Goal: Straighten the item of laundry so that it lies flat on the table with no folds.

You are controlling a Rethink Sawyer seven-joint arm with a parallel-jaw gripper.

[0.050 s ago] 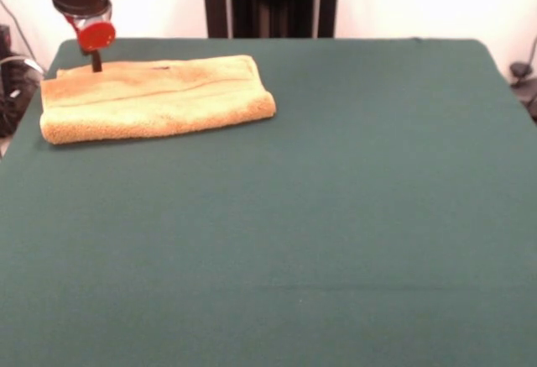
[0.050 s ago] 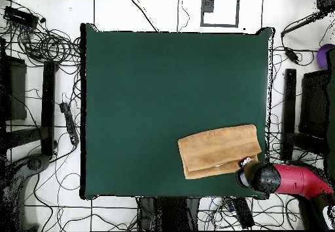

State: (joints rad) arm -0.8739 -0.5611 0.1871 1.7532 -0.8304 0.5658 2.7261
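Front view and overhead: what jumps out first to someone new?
The orange-tan towel, folded over on itself rather than flat, lying near one corner of the big green table. Next, the red and black arm's end effector, down at the towel's far left corner in the front view; whether it grips the cloth can't be told. The rest of the table is bare felt.

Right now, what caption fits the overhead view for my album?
Folded towel near the table corner, with the gripper at its edge.
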